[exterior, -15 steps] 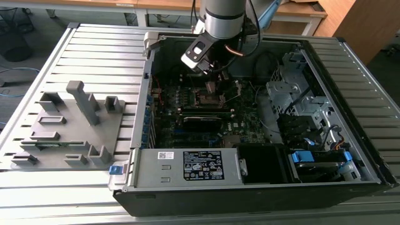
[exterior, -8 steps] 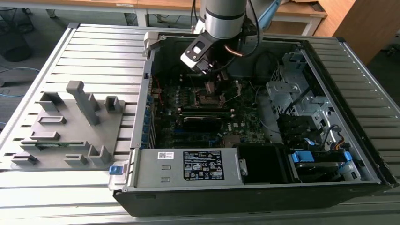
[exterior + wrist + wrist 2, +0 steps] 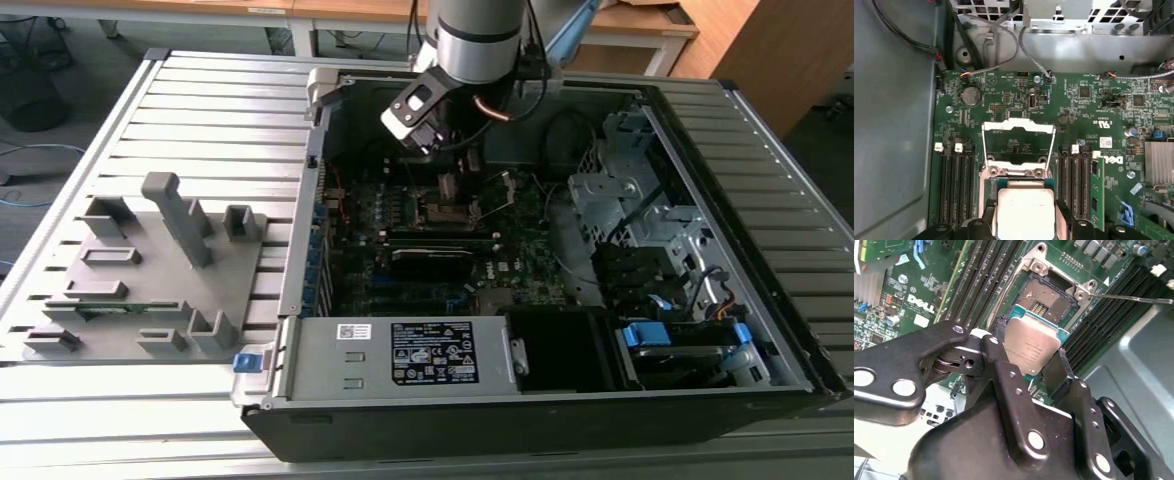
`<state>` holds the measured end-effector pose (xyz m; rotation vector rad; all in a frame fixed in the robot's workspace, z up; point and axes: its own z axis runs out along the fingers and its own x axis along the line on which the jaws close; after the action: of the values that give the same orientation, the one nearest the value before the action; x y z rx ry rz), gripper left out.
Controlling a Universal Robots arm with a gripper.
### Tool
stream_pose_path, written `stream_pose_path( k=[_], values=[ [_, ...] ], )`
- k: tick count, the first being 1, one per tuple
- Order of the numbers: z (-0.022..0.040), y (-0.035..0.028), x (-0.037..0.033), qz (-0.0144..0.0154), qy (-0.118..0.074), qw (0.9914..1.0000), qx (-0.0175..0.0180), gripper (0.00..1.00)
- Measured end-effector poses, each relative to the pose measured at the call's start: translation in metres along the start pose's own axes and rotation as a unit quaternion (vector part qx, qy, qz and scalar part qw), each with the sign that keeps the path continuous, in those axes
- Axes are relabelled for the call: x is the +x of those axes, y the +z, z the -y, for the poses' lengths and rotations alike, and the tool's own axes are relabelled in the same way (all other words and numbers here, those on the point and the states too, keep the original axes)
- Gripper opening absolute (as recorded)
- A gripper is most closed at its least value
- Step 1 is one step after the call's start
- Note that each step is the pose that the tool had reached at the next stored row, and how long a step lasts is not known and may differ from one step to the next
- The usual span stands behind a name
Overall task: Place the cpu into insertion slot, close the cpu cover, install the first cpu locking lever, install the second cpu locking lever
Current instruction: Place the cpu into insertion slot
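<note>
The gripper (image 3: pixel 1026 352) has its 2 black fingers (image 3: pixel 999 365) closed in on opposite edges of the cpu (image 3: pixel 1031 342), opened only as far as the chip is wide. The cpu is held flat, silvery top facing the cameras, its green edge showing along one side.

The insertion slot (image 3: pixel 1046 300) sits just past the chip in the second wrist view, its field of contacts bare and its metal rim catching the light. The far edge of the chip overlaps the slot's edge in that view; I cannot tell whether the 2 touch. In the first wrist view the cpu (image 3: pixel 1023 202) sits between the fingers (image 3: pixel 988 212), with the cpu cover (image 3: pixel 999 126) swung open beyond it, the green board showing through its window. A thin metal rod (image 3: pixel 1134 299) juts sideways from the corner of the socket.

Long black memory slots (image 3: pixel 954 185) flank the socket on both sides, and 1 green module (image 3: pixel 1097 190) stands upright in the far bank. A coin battery (image 3: pixel 971 95) lies beyond the cover.

In the exterior view the arm (image 3: pixel 474 30) reaches down into the open computer case (image 3: pixel 300 260), and a grey fixture tray (image 3: pixel 134 270) sits beside the case on the exterior view's left.
</note>
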<state>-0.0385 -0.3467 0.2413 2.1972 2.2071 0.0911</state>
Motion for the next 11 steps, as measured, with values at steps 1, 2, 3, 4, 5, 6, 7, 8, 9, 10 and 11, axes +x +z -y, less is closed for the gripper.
stream_pose_path(
  k=[1,2,3,4,5,6,7,8,9,10,11],
  values=[
    [0.0004,0.0001,0.0016,0.0,0.0,1.0,0.0,0.54],
    [0.0006,0.0003,0.0032,0.0,0.0,1.0,0.0,0.54],
    [0.0007,0.0005,0.0046,0.0001,0.0,1.0,0.0,0.54],
    [0.0009,0.0011,0.0058,0.0,0.0,1.0,0.0,0.54],
    [0.0017,0.003,0.0071,0.0005,0.0,1.0,0.0,0.54],
    [0.002,0.0042,0.0072,0.0007,0.0,1.0,0.0,0.54],
    [0.0025,0.0055,0.0072,0.0008,0.0,1.0,0.0,0.54],
    [0.0027,0.0064,0.0072,0.0008,0.0,1.0,0.0,0.54],
    [0.0029,0.0073,0.0072,0.0008,0.0,1.0,0.0,0.54],
    [0.0032,0.0082,0.0072,0.0008,0.0,1.0,0.0,0.54],
    [0.0035,0.009,0.0072,0.0008,0.0,1.0,0.0,0.54]
  ],
)
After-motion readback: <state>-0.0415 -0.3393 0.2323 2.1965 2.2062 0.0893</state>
